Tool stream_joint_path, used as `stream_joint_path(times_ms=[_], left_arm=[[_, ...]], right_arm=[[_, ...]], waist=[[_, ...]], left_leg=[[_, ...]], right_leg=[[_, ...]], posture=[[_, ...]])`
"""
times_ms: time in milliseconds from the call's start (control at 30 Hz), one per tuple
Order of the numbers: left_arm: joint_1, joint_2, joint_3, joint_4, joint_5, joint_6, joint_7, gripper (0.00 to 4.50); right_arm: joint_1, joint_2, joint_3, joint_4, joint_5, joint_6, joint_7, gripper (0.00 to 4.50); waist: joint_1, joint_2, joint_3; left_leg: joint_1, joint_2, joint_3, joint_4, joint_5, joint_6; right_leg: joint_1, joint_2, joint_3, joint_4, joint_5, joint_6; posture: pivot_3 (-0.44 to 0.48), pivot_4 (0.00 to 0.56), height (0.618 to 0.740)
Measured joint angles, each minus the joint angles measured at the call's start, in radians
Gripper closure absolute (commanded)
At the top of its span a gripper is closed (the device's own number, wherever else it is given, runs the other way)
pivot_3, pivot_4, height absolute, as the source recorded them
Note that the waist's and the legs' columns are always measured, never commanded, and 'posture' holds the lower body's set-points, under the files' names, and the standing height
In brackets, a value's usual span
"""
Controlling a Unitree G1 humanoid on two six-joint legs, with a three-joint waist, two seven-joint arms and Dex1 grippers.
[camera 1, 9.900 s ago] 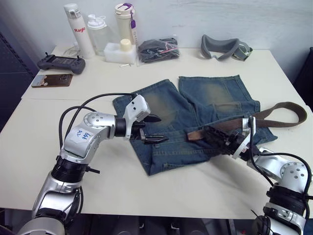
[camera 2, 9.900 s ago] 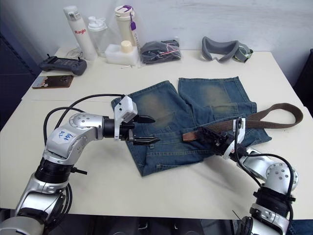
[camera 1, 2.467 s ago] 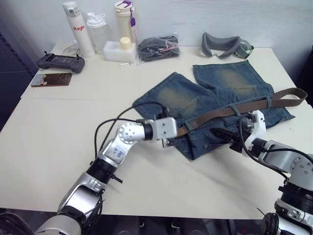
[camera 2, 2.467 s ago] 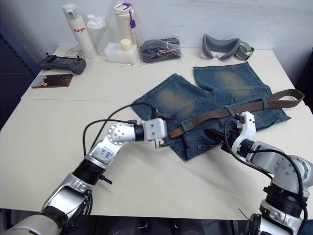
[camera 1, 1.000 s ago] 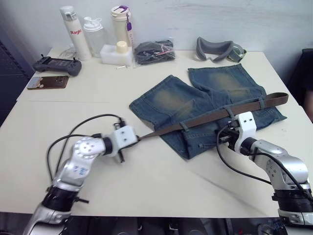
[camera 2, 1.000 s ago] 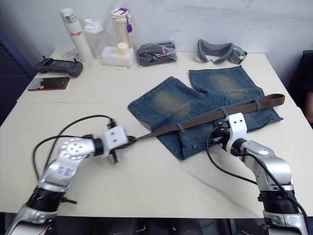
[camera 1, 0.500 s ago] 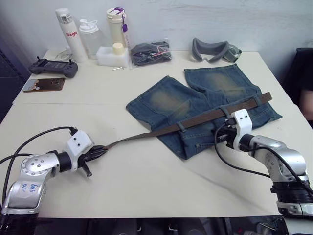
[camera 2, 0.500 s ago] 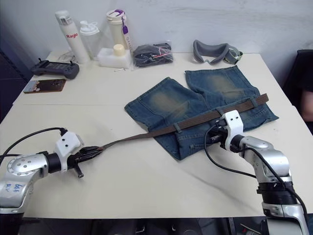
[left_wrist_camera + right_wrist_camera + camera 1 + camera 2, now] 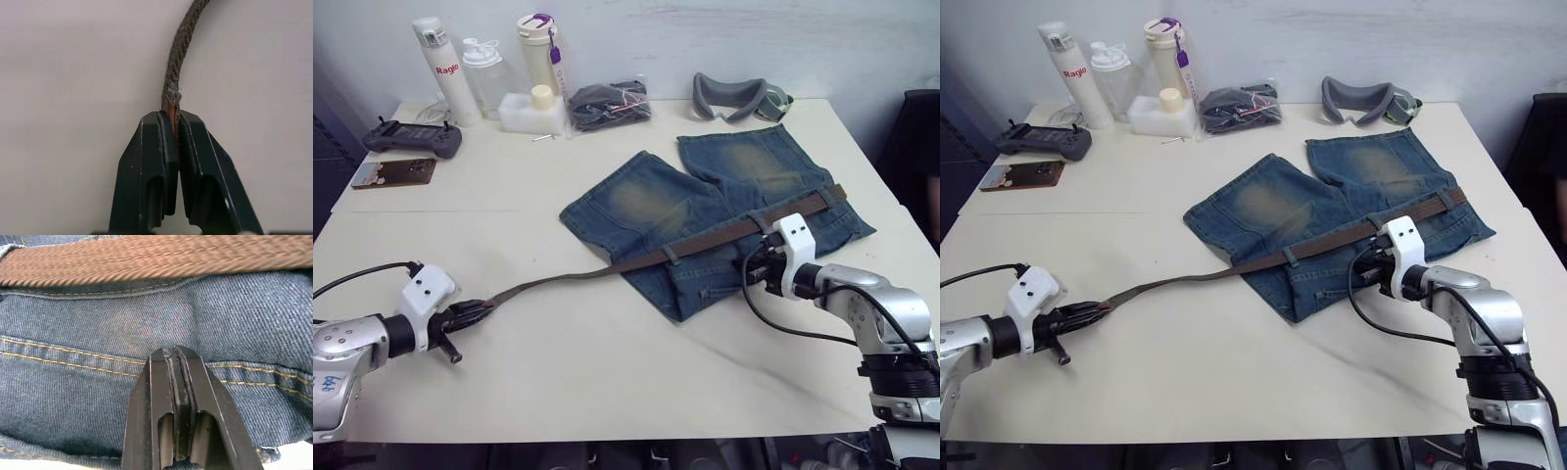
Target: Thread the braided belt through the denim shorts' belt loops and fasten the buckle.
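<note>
A: Entry. The left gripper (image 9: 475,311) is pinched tight on the tip of the braided belt (image 9: 705,242), out over bare table (image 9: 607,392), well away from the denim shorts (image 9: 705,211). The wrist view has its black fingers (image 9: 151,161) closed flat on the leather end with only a sliver between them.

B: And the right gripper (image 9: 1363,266)?

A: Pressed down on the shorts just below the waistband, fingers together, seemingly nipping a fold of denim. The strap runs from the left gripper across the table, under two belt loops (image 9: 674,254), and on to the far right corner of the waistband.

B: Risks?

A: Three, as I judge it. The left grip is only on the very tip; a harder pull could strip it out. If the right gripper's hold gives, the shorts will drag along the table with the belt instead of letting it slide. And too long a pull could draw the tail end through the loops.

B: Where's the buckle?

A: Cannot make it out. The belt's right end is small and in plain view beyond the right gripper's white housing. Loops past the two near the middle I cannot count either, and whether denim is truly gripped or merely pinned I cannot tell for certain.
</note>
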Motion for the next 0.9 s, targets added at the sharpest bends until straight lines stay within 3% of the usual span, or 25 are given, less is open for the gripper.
stream_joint_path(times_ms=[100,133,167,233,333,433,467,600,767,900], left_arm=[[-0.001,0.001,0.001,-0.013,-0.004,0.024,0.018,4.5],[-0.014,-0.003,-0.001,-0.015,-0.014,0.048,0.026,4.07],[-0.035,-0.014,0.002,-0.016,-0.032,0.081,0.035,3.6],[-0.067,-0.029,-0.005,-0.01,-0.075,0.171,0.045,2.85],[-0.148,-0.005,-0.039,0.023,-0.091,0.204,0.036,1.5],[-0.328,0.013,-0.051,0.052,-0.141,0.225,0.002,0.12],[-0.369,0.015,-0.056,0.056,-0.155,0.227,-0.008,0.0],[-0.638,-0.073,-0.139,0.081,-0.247,0.253,-0.059,0.0],[-0.888,-0.286,-0.391,0.153,-0.276,0.276,-0.119,0.0],[-1.008,-0.475,-0.634,0.273,-0.171,0.212,-0.127,0.0]], right_arm=[[-0.001,0.0,-0.005,-0.003,0.003,0.009,0.011,4.42],[0.0,0.0,-0.01,-0.005,0.005,0.011,0.016,4.47],[0.001,0.001,-0.017,-0.006,0.016,0.017,0.022,4.17],[0.006,-0.001,-0.029,-0.037,0.065,0.053,0.061,3.46],[0.009,-0.045,-0.039,-0.114,0.146,0.108,0.128,2.03],[0.007,-0.136,-0.088,-0.182,0.203,0.147,0.181,0.52],[0.007,-0.154,-0.101,-0.198,0.215,0.155,0.19,0.07],[0.047,-0.234,-0.176,-0.277,0.293,0.208,0.225,0.03],[0.161,-0.294,-0.243,-0.407,0.352,0.266,0.222,0.03],[0.29,-0.341,-0.286,-0.491,0.306,0.255,0.164,0.03]], waist=[[0.0,0.002,0.0],[0.002,0.003,0.001],[0.005,0.004,0.001],[0.009,0.004,0.005],[0.013,0.004,0.008],[0.036,0.004,0.009],[0.038,0.004,0.009],[0.051,0.003,0.009],[0.064,0.002,0.01],[0.062,0.001,0.01]], left_leg=[[0.0,0.0,0.0,0.0,0.0,0.0],[0.0,0.0,0.0,0.0,0.0,0.0],[0.0,0.0,0.0,0.0,0.0,0.0],[-0.002,0.0,0.0,0.001,0.0,0.0],[-0.009,0.0,0.0,0.002,0.001,0.001],[-0.019,0.0,-0.002,0.004,0.008,0.004],[-0.02,-0.001,-0.002,0.004,0.008,0.004],[-0.02,-0.002,-0.002,0.004,0.008,0.007],[-0.021,-0.003,-0.002,0.006,0.009,0.01],[-0.019,-0.004,-0.002,0.007,0.01,0.012]], right_leg=[[0.0,0.0,0.0,0.0,0.0,0.0],[0.0,0.0,0.0,0.0,0.0,0.0],[0.0,0.0,0.0,0.0,0.0,0.0],[-0.002,0.0,0.0,0.001,0.0,0.0],[-0.007,0.0,-0.002,0.001,0.0,0.0],[-0.015,-0.001,-0.006,0.0,0.002,0.002],[-0.014,-0.002,-0.006,-0.001,0.002,0.002],[-0.012,-0.002,-0.008,-0.006,0.002,0.004],[-0.009,-0.001,-0.008,-0.008,0.003,0.006],[-0.005,-0.002,-0.008,-0.009,0.004,0.008]], posture=[[0.0,0.15,0.683],[0.0,0.15,0.683],[0.0,0.15,0.683],[0.0,0.15,0.683],[0.0,0.15,0.683],[0.0,0.15,0.683],[0.0,0.15,0.683],[0.0,0.15,0.683],[0.0,0.15,0.683],[0.0,0.15,0.683]])
